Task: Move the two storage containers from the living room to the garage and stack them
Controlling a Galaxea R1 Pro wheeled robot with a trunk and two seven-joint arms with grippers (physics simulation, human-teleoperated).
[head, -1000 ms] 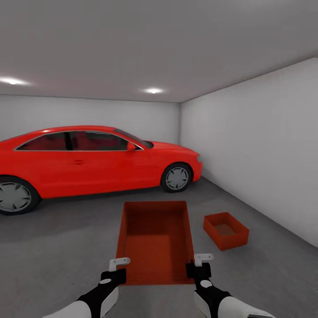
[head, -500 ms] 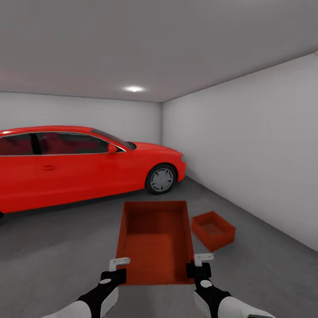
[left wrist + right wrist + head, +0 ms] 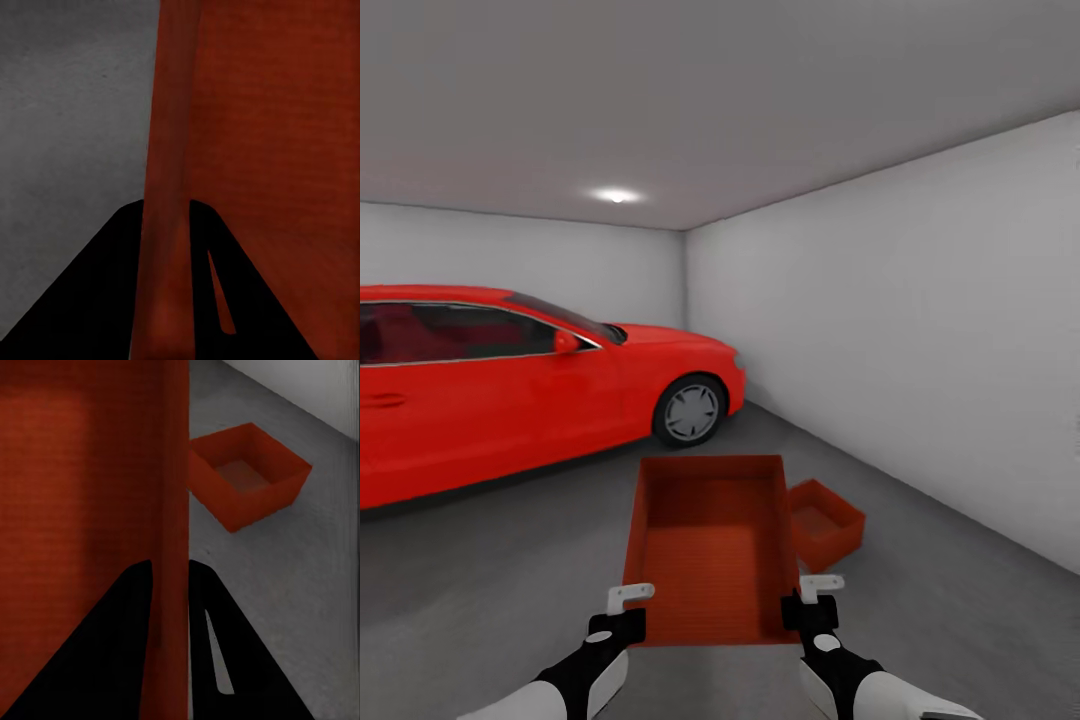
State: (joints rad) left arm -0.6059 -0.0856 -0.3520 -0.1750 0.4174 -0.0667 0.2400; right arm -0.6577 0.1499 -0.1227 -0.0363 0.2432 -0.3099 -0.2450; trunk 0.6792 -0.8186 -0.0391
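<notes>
- View has swung right over the last second: car slid toward 9 o'clock; the camera turned, not the things.
- Floor box now just at 2 o'clock of the carried box; stacking is near.
- Left gripper and right gripper each clamp a side wall of the carried box.
- Both boxes look empty, though the floor one is partly hidden.

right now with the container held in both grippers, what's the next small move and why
Probably turn a little further right and roll forward. The held container, clamped at its near corners by the left gripper and right gripper, is off the concrete floor, while the other container sits ahead to its right, partly hidden behind it, so they aren't yet lined up for stacking.
</notes>
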